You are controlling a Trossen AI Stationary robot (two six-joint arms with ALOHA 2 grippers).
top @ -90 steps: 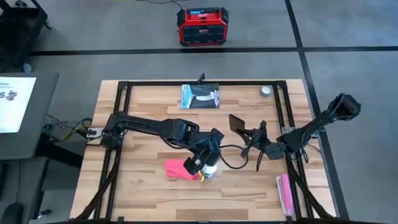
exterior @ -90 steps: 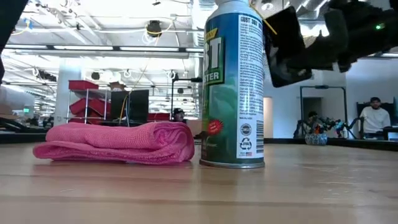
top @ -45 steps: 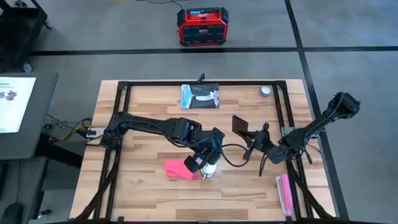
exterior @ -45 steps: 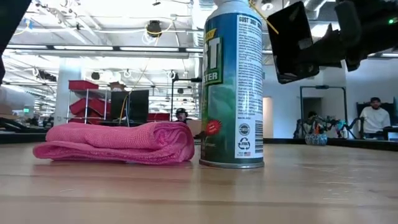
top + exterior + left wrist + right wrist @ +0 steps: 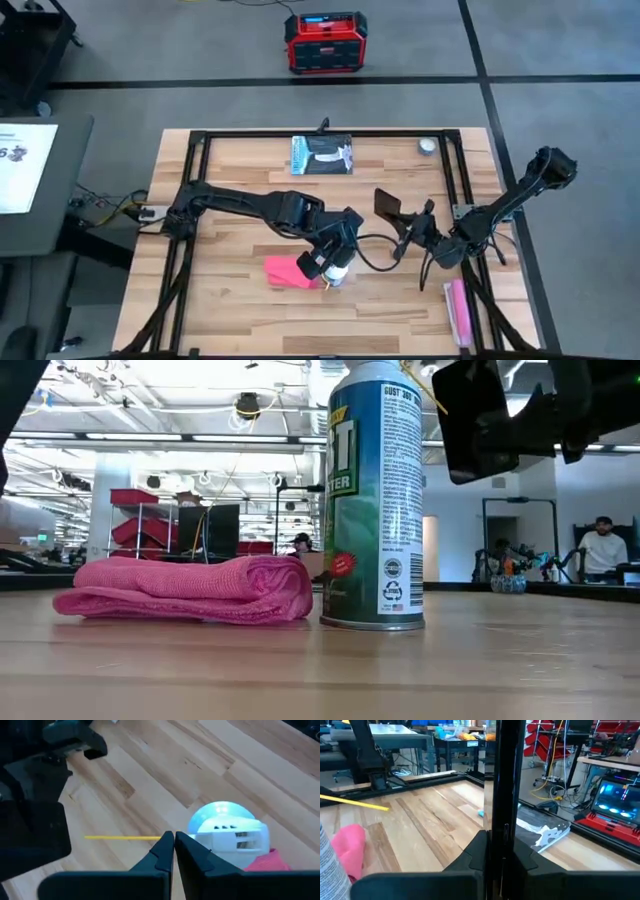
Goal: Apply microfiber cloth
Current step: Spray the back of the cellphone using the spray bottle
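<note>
Low view is showing the microfiber cloth [image 5: 185, 590] lying folded on the wooden table [image 5: 320, 670], with a tall spray can [image 5: 377, 495] standing upright just beside it at its 3 o'clock side; I cannot tell whether the two are touching. High view, taking the table centre as the dial, is placing the cloth [image 5: 285, 271] toward 7 o'clock and the can [image 5: 338, 271] toward 6 o'clock. Over the can the left gripper [image 5: 322, 262] is hovering, its fingers [image 5: 165, 851] pressed together with nothing between them, and a thin yellow straw [image 5: 122, 838] is sticking out sideways from the can's white nozzle [image 5: 232, 842]. Off at about 3 o'clock the right gripper [image 5: 405, 232] is holding a black phone [image 5: 388, 204] in the air, clamped edge-on between its fingers [image 5: 475, 855], the dark slab rising above the can's top in the low view [image 5: 480, 415]. At about 4 o'clock, close to the table's edge, a narrow pink oblong object [image 5: 460, 311] is lying. Farther back, toward 12 o'clock, a blue-and-white packet [image 5: 322, 155] is lying flat, and a small round object [image 5: 428, 146] is sitting near 1 o'clock. Beyond the table a red case [image 5: 326, 42] is standing on the floor.
</note>
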